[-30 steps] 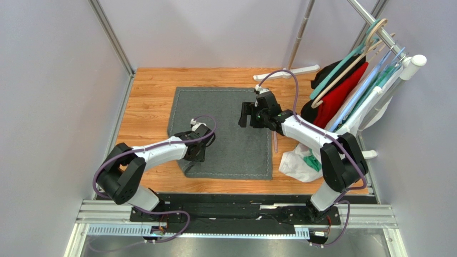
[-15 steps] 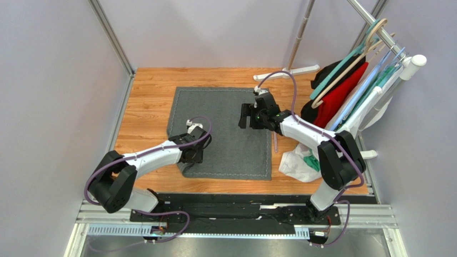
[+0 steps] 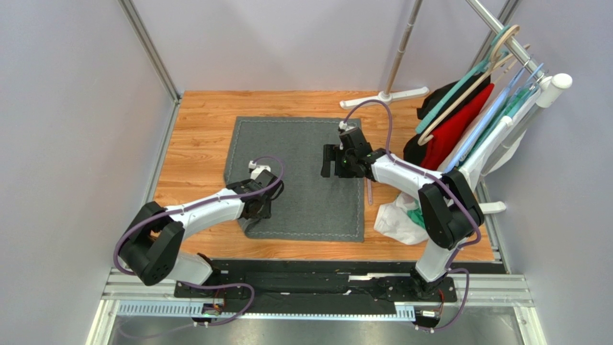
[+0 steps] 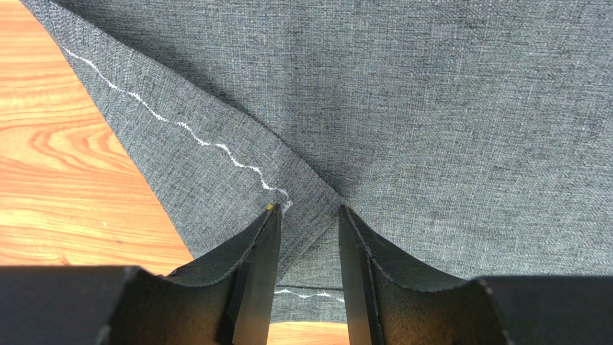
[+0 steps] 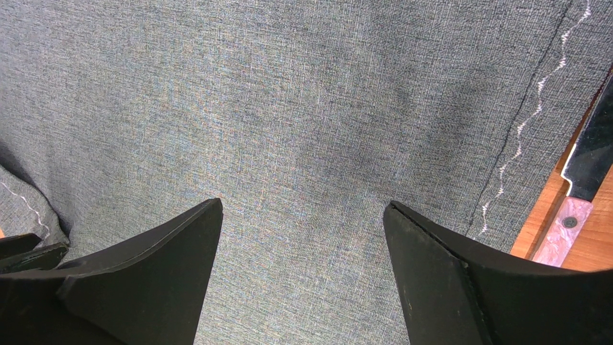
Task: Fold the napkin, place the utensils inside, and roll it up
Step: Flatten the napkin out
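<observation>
The dark grey napkin (image 3: 309, 180) lies spread on the wooden table, its near-left corner (image 4: 216, 165) turned over onto itself. My left gripper (image 3: 260, 207) hovers low at that folded corner. In the left wrist view its jaws (image 4: 306, 208) stand part-way apart, and flat cloth shows in the gap. My right gripper (image 3: 332, 159) is open wide over the napkin's right half (image 5: 302, 205), with nothing between its fingers. A pale pink utensil (image 3: 369, 191) lies on the wood just off the napkin's right edge. Its handle (image 5: 568, 230) shows in the right wrist view.
A rack with red and black garments (image 3: 453, 129) on hangers stands at the right. A crumpled white cloth (image 3: 399, 215) lies below it near the right arm. A white stand base (image 3: 385, 97) sits at the table's far edge. Bare wood (image 3: 194, 144) runs left of the napkin.
The left arm has swung a little left and straightened, its gripper staying at the folded corner. The right gripper has come down a little over the napkin.
</observation>
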`<state>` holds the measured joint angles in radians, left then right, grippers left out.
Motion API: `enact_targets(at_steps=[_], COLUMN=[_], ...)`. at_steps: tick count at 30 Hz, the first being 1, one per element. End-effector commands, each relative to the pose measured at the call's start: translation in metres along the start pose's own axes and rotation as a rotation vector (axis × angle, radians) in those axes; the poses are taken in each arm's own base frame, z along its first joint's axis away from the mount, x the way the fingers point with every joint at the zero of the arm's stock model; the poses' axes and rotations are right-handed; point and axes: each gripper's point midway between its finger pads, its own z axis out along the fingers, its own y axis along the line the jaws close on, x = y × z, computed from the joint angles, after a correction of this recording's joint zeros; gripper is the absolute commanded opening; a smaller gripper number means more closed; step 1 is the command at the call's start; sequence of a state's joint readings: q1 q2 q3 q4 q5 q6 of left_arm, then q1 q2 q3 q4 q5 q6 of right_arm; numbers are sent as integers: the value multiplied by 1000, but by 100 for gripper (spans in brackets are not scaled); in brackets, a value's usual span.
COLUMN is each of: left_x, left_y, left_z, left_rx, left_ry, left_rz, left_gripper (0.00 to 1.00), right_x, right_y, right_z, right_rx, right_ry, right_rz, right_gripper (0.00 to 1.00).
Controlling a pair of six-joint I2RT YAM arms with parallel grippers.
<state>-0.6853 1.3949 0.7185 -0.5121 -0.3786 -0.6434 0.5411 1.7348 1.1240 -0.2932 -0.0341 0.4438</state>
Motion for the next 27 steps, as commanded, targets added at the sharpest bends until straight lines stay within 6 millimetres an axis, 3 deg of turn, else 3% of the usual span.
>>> enact_targets(at_steps=[1,10,17,21,23,27], left_x=[-7,-5,-6,-6,-9,-15], left_y=[1,0,2,9,14,29], left_z=[-1,4,3,-2,-10,-32], left_rx=[-18,-36,-48,-67,-70,-74], left_ry=[-28,2,-5,-16,-44,-115], left_rz=[-17,0,-12,-28,-53,-122], left_gripper=[44,40,14,13,8,8], right_x=[-9,-6,-5,-5,-3,-1], right_y=[4,3,2,1,0,-2], right_z=[-1,1,2,3,5,8], right_rx=[-4,0,1,7,14,24], right_ry=[-28,-17,-15,-13,-6,10], right_rz=[-12,-14,-14,-13,-15,-13], right_gripper=[88,88,88,88,88,88])
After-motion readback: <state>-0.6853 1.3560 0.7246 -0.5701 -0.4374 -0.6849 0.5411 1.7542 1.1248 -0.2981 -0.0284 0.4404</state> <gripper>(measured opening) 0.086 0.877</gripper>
